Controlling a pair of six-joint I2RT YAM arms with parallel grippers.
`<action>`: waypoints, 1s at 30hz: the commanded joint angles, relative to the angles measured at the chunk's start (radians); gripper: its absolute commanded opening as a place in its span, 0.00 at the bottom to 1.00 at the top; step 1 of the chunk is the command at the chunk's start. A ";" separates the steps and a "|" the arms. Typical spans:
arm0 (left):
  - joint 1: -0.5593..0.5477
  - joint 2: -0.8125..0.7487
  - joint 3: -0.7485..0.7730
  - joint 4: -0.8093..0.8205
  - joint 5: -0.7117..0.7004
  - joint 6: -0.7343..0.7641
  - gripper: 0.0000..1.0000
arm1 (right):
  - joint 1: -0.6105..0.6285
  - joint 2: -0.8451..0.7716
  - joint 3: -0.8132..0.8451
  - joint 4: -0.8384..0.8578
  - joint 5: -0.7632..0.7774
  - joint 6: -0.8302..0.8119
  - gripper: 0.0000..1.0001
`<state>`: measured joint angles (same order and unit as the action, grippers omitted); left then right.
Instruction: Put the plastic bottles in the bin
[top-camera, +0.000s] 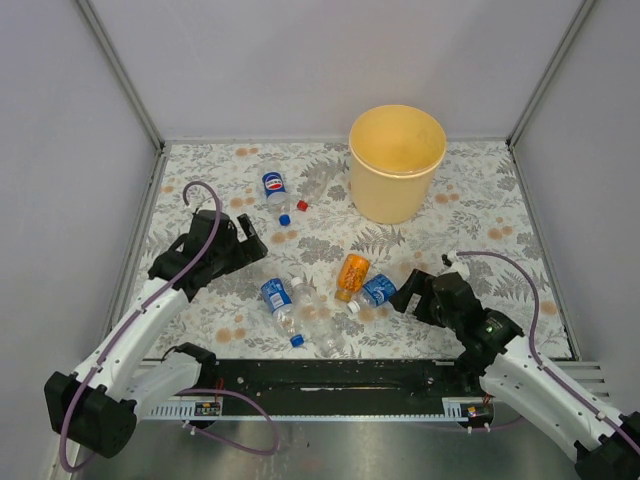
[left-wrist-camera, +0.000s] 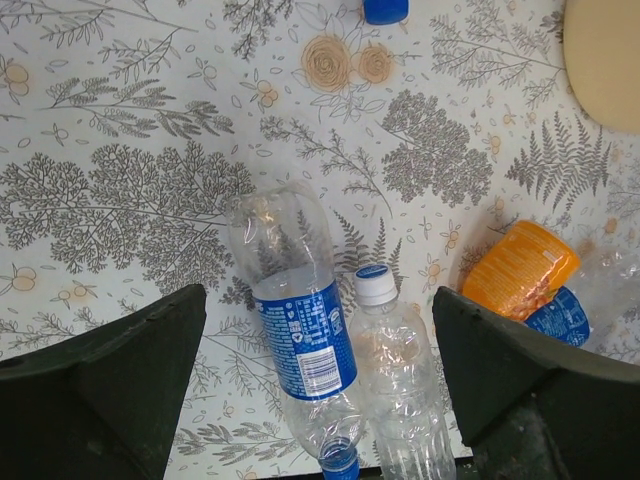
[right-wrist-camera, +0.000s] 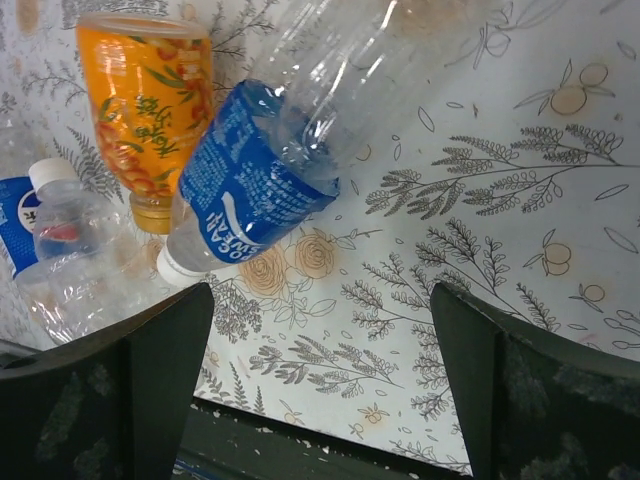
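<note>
"Clear plastic mostly, one orange: the plastic bottles (top-camera: 275, 297) lie spread over the table (top-camera: 480, 200), with the bin (top-camera: 397, 165) at the back and seemingly empty, though its floor is partly hidden."

"The grippers?"

"The left gripper (top-camera: 245, 242) and right gripper (top-camera: 412, 293) both gape, holding nothing."

"What's the risk?"

"The orange bottle (right-wrist-camera: 150, 90) lies against the blue-labelled bottle (right-wrist-camera: 250, 170). Closing there may pinch both, or squirt one rolling away."

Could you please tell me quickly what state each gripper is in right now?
Left gripper: open, holding nothing.
Right gripper: open, holding nothing.
</note>
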<state>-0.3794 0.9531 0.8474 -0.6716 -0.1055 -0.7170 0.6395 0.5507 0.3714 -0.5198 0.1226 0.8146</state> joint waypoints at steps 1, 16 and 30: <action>-0.004 -0.022 -0.030 0.033 -0.031 -0.030 0.99 | 0.008 0.047 -0.055 0.191 0.043 0.170 0.99; -0.003 0.010 -0.048 0.070 -0.026 -0.025 0.99 | 0.008 0.448 -0.187 0.842 0.078 0.359 0.78; -0.004 0.003 0.002 0.046 -0.037 0.001 0.99 | 0.008 0.059 0.013 0.419 0.245 0.102 0.42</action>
<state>-0.3794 0.9649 0.8032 -0.6430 -0.1219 -0.7303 0.6415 0.7906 0.2138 0.0956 0.2199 1.0889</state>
